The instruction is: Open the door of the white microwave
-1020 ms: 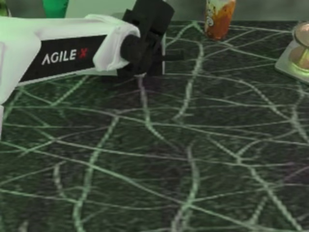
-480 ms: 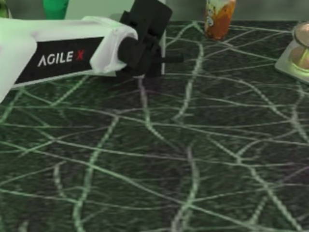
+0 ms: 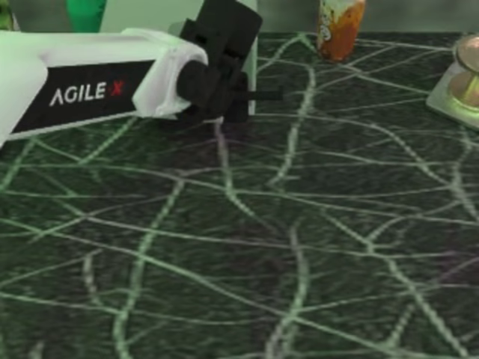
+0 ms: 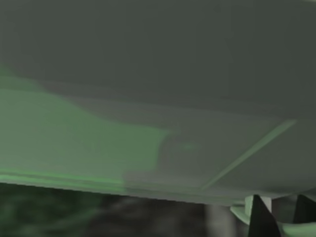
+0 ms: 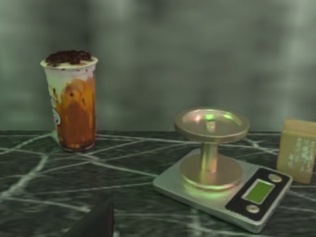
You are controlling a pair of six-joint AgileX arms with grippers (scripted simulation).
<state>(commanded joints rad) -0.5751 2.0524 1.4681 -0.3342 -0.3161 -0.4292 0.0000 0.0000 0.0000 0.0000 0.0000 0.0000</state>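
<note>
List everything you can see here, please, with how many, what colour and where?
Microwave: one, white, far edge of the table, left side, mostly behind the arm.
Door: one, white-framed, seen edge-on beside the left gripper.
Bottle: one, green, far left edge.
Drink cup: one, orange-brown with dark topping, far edge, right of the microwave.
Kitchen scale: one, silver with a round pan, right side.
Small box: one, tan, beside the scale.
Table: one, dark with pale veins.
Left gripper: one, black, at the door's edge.
Right arm: not seen from above.

The table's [image 3: 247,247] near and middle stretch lay open. Along the far edge stood the white microwave [image 3: 150,13], a drink cup [image 3: 338,28] and a scale [image 3: 460,86] at far right.
</note>
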